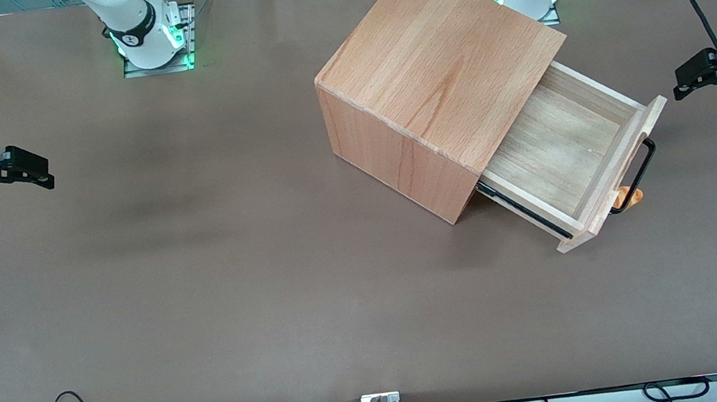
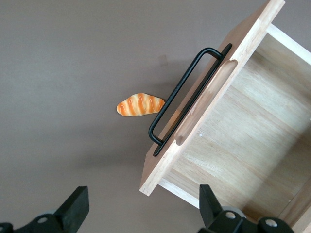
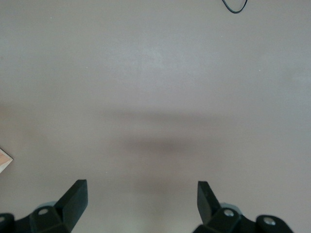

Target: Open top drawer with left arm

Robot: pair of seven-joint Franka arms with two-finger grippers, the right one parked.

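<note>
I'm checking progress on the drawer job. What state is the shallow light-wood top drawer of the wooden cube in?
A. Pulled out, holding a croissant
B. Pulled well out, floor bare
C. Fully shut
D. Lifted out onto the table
B: the shallow light-wood top drawer juts from the wooden cube, its plank floor bare; the small black two-finger gripper hangs clear of it, open.

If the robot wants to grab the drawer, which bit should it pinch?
Probably the black wire handle on the top drawer front. It stands off the wood, leaving a gap for one finger. Come at the front from the working arm's end of the table, where the left arm's gripper hovers open, pinching across the long bar.
</note>
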